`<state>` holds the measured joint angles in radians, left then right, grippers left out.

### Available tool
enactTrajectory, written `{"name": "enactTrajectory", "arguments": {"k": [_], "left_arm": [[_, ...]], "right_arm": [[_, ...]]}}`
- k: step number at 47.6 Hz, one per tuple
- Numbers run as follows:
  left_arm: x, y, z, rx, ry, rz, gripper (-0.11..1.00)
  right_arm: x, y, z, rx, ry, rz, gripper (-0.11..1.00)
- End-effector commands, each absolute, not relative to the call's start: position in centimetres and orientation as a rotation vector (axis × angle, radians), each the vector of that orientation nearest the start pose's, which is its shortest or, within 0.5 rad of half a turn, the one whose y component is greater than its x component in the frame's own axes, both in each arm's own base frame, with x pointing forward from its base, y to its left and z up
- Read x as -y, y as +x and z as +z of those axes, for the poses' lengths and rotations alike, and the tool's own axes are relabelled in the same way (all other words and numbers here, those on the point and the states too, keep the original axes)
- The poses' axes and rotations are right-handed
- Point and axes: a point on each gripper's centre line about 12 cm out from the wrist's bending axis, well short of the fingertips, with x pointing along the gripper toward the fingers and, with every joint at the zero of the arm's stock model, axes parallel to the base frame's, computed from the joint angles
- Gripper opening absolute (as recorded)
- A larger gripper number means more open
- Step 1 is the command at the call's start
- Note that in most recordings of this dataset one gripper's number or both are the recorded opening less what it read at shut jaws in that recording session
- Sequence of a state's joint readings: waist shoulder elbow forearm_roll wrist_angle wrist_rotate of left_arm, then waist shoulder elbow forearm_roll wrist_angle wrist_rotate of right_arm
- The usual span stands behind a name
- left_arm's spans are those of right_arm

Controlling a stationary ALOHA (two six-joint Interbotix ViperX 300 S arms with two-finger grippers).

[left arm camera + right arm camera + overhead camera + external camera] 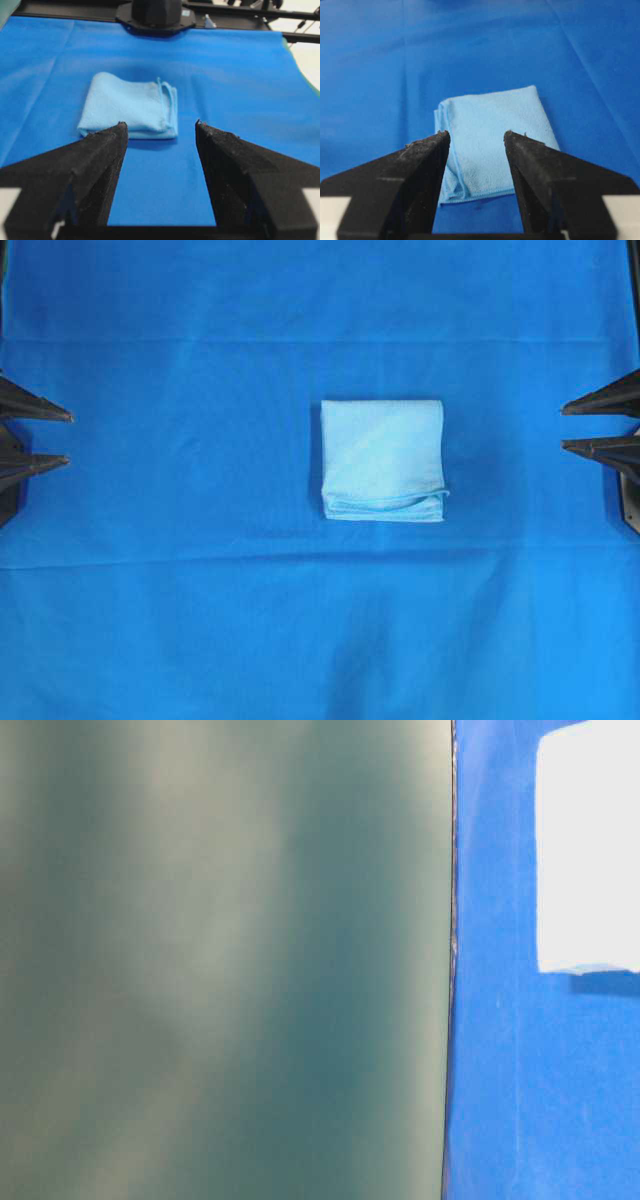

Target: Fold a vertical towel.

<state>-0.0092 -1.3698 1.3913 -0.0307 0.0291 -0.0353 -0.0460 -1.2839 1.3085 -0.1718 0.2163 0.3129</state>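
Left gripper (161,129), black, two wedge-shaped fingers with rough textured pads: fingers (95,165) stand apart, nothing between them, seen closest in the left wrist view and at the left edge of the overhead view. Right gripper (476,136), same black wedge build: fingers (417,170) likewise apart and empty, entering at the right edge of the overhead view. Beyond both sets of tips lies the towel (383,458), a small light sky-blue microfibre cloth with stitched edges, folded into a compact near-square of several layers; the stacked layer edges show along its lower side in the overhead view, where one corner sticks out slightly at the right. It lies flat, a little right of the middle of the surface, well apart from the left gripper and nearer to the right one, touching neither. Underneath, a large royal-blue cloth (180,620) covers the whole work surface, with faint crease lines running across it. Farthest in the left wrist view, a black arm base (156,15) sits at the far edge of the cloth. The table-level view shows a blurred grey-green panel (220,960), a strip of blue cloth and a washed-out pale patch at upper right.
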Motion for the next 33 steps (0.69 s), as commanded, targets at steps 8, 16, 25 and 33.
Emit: {"name": "enactTrajectory", "arguments": {"k": [8,16,25,33], "left_arm": [[0.09,13.68,23.71,-0.042,-0.066,-0.006,0.54],[0.09,13.69,23.68,-0.043,-0.066,-0.005,0.54],[0.09,13.68,23.71,-0.042,-0.066,-0.006,0.54],[0.09,13.68,23.77,-0.040,-0.067,-0.006,0.54]], "right_arm": [[1.14,14.50,23.86,-0.224,0.146,-0.102,0.54],[1.13,14.49,23.81,-0.228,0.146,-0.101,0.54],[1.13,14.50,23.83,-0.227,0.146,-0.101,0.54],[1.16,14.51,23.83,-0.230,0.146,-0.103,0.54]]}}
